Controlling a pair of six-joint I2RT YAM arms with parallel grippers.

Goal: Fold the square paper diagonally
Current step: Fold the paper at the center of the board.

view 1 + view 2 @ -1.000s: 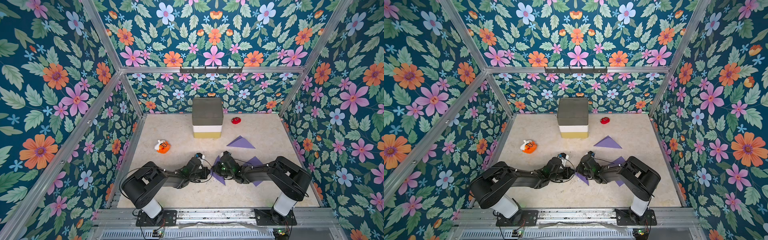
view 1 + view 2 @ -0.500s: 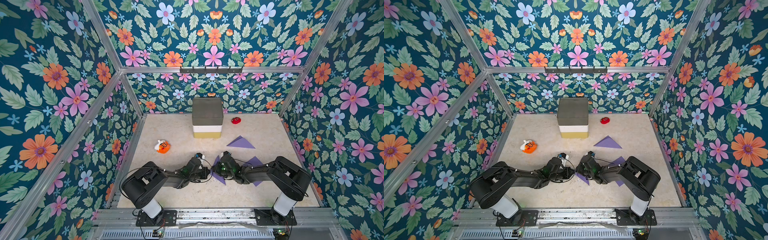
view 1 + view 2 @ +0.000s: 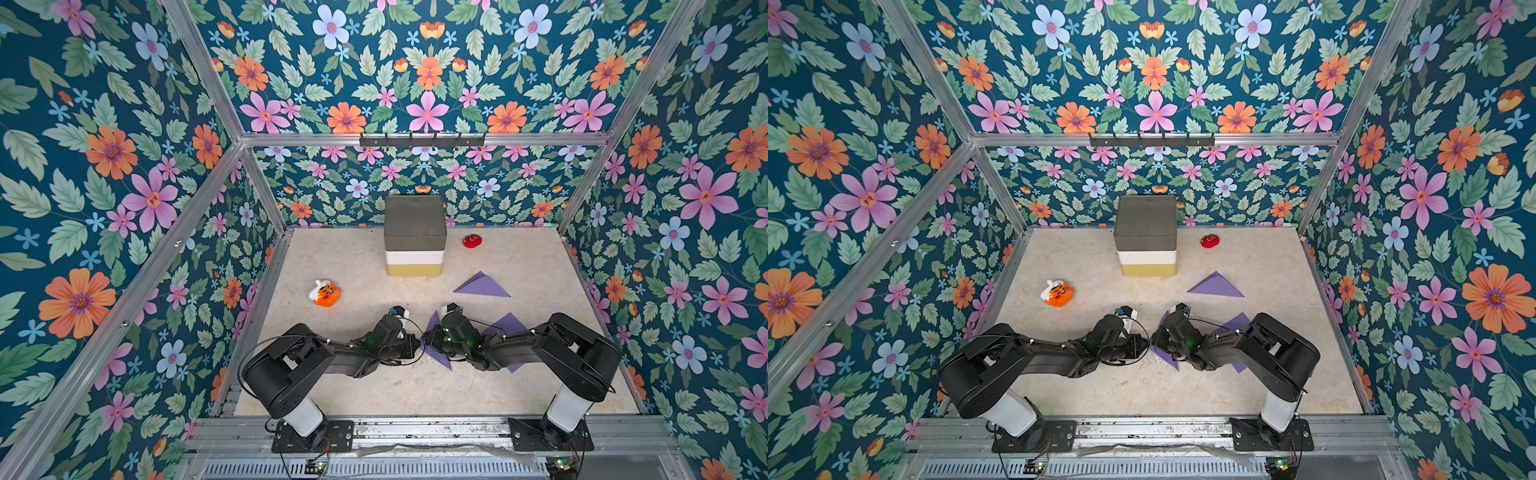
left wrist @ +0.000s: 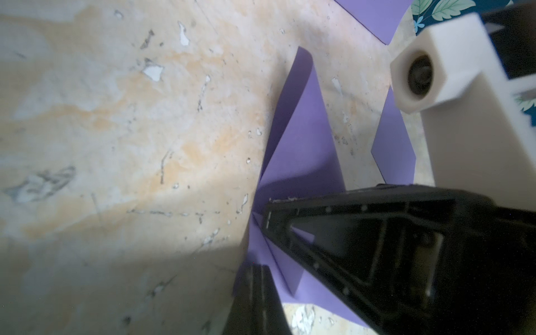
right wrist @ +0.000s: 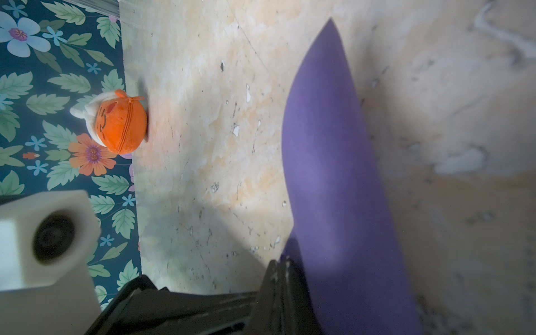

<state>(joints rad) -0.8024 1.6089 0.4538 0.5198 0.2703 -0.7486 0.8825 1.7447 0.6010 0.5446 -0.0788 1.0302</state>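
A: Looked how?
B: Purple paper (image 4: 301,139), part-lifted off the table (image 3: 374,390). One flap curled upright, creases fanned out from right gripper (image 4: 266,208) tip.
A: Lay where against the claws?
B: Sat mid-table, robot side, between both tips. Right jaws narrow, pinched on its edge. Left gripper (image 3: 417,345) nearly closed, paper between its jaws; couldn't tell how firm any grip was there.

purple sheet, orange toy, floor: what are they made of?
Sheet: thin matte paper; it curls and keeps sharp creases.
Toy: plush fabric, fuzzy, with a stitched seam.
Floor: probably marble-print laminate or vinyl; the white chipped flecks suggest a thin printed layer.
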